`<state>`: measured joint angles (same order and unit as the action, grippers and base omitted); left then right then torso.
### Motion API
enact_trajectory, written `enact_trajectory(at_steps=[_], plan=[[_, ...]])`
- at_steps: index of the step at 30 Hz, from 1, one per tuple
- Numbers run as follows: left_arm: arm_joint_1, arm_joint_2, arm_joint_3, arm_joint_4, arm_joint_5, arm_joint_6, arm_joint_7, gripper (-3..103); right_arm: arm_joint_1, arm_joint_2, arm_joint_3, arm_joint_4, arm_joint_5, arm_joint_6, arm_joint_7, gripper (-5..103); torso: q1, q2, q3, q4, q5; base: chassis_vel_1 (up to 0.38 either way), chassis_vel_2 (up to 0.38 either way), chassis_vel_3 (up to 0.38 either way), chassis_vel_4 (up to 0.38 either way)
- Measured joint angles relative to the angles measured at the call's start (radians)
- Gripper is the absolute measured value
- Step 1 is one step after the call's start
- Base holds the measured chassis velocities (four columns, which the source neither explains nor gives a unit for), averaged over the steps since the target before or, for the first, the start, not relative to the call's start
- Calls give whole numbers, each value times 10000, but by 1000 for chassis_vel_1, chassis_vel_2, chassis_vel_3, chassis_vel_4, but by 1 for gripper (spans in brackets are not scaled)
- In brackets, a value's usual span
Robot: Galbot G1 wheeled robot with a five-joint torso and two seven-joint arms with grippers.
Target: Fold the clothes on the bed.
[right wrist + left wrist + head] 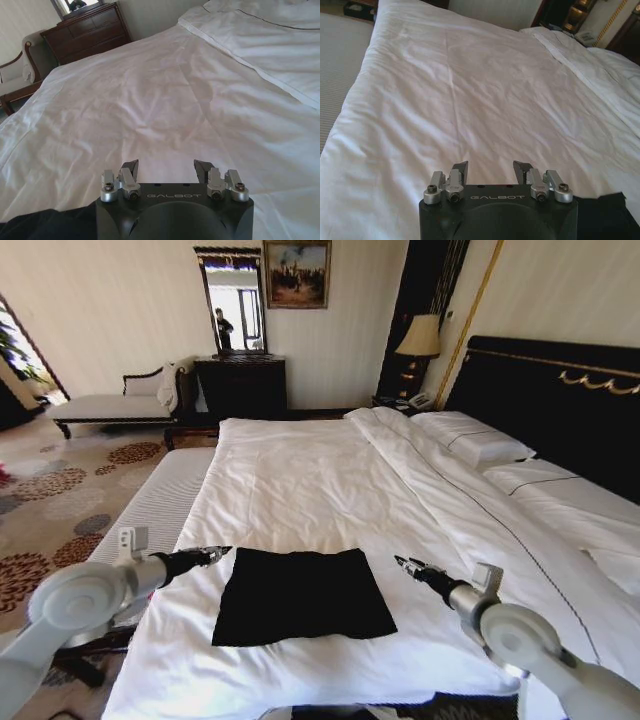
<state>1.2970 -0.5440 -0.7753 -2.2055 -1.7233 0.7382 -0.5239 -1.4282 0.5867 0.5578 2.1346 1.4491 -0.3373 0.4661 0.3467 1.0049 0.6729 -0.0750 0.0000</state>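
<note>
In the head view we see the black T-shirt (302, 595) lying flat as a folded, roughly rectangular shape on the white duvet (320, 480) of the bed (560, 390), in the lower middle of the frame near the foot edge. Our left claw (222, 552) hangs at the left of the garment, just beside its upper left corner, and our right claw (402, 563) hangs at the right, a little apart from its upper right corner. Neither touches the fabric.

In the left wrist view the left claw (490, 170) has its two dark fingers spread with nothing between them, above bare duvet (485, 95); a corner of the T-shirt (605, 215) shows at the lower right. In the right wrist view the right claw (166, 169) is likewise spread and empty, and the dark T-shirt (45, 225) lies at the lower left of that frame.
</note>
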Motion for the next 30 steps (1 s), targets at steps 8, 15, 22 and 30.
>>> enact_trajectory(at_steps=[8,15,22,30], plan=[[-2287,-1036,2367,2341,-342,0,-40,76,3366,1230,-2912,-2626,438,-741,142,90,4,-3,3,-1,1,0,0,0,0],[-2828,-1775,3265,3959,-611,-9,103,100,4703,2238,-3841,-3977,1844,-1993,140,100,4,-3,1,-3,-2,0,0,0,0],[-2531,-2672,3349,4590,194,-17,520,100,5025,2493,-4320,-4312,1486,-1814,-9,100,0,-2,0,-1,2,0,0,0,0],[-2902,-3954,3907,5391,1129,-37,931,100,5122,2507,-4433,-4423,1305,-1674,-25,100,0,-1,-1,-3,4,0,0,0,0]])
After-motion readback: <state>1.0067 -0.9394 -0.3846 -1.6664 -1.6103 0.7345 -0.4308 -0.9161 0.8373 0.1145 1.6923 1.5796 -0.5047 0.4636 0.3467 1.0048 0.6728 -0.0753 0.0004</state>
